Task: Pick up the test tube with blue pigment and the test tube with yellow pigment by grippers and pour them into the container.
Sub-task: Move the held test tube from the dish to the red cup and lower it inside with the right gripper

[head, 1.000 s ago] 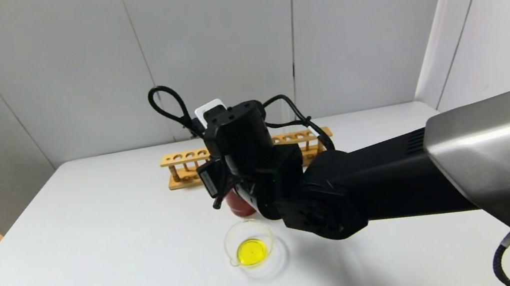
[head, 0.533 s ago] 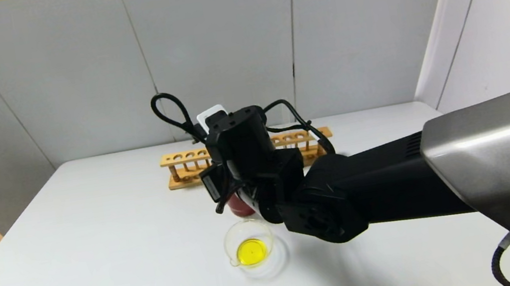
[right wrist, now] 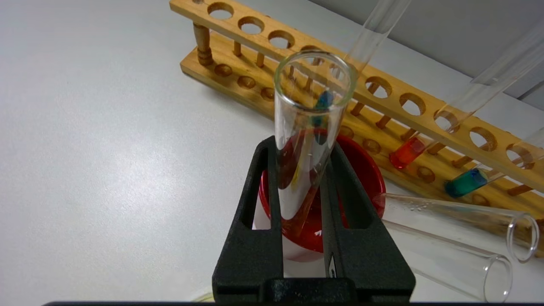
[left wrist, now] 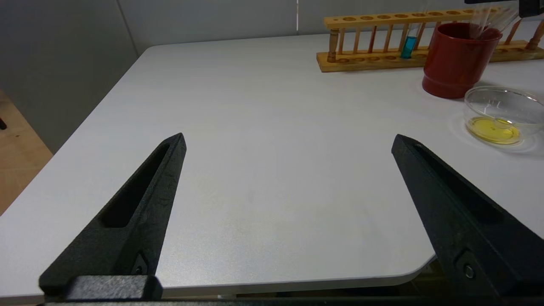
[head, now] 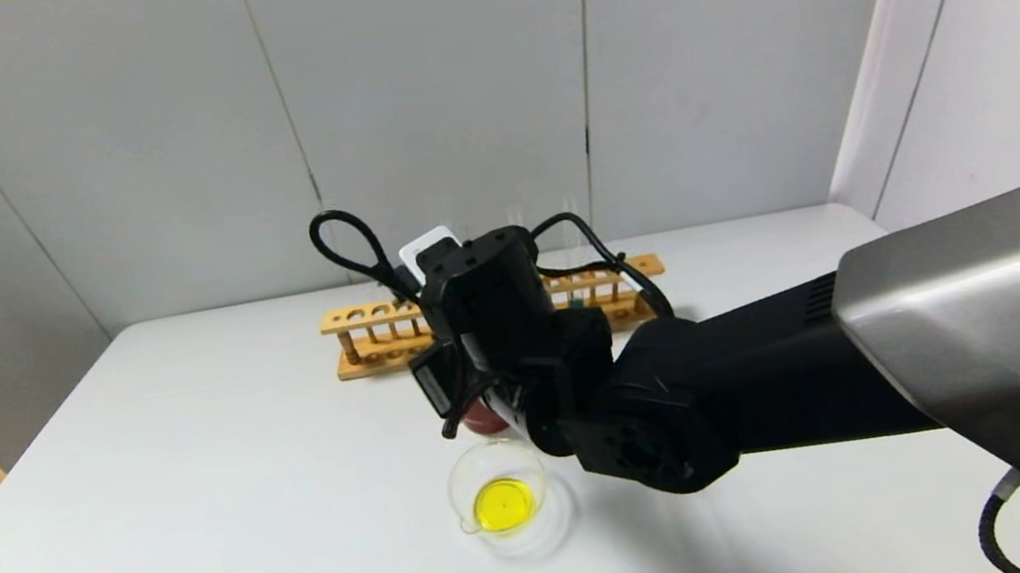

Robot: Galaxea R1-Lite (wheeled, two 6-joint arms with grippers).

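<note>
R gripper [right wrist: 304,170] sits over the dark-red cup [right wrist: 365,178], jaws clamped on an emptied clear glass test tube [right wrist: 308,127] w/ only a faint yellow smear inside; tube's lower end is down in the cup, open mouth tilted up toward the cam. Two more empty tubes [right wrist: 450,225] lean out of the same cup. Container [head: 500,490], a low clear glass dish, rests on the white worktop [head: 197,495] just in front of the cup & holds a shallow pool of yellow liquid. Behind the cup stands the wooden rack [right wrist: 382,102]: test tube with blue pigment [left wrist: 409,46] is upright in it, well apart from either gripper. Rack also carries a tube w/ orange-red liquid [right wrist: 407,153] & one w/ darker teal liquid [right wrist: 465,182]. L gripper [left wrist: 289,140] hangs low over the near-left part of the worktop, jaws spread wide, nothing between them, far from rack & dish.
</note>
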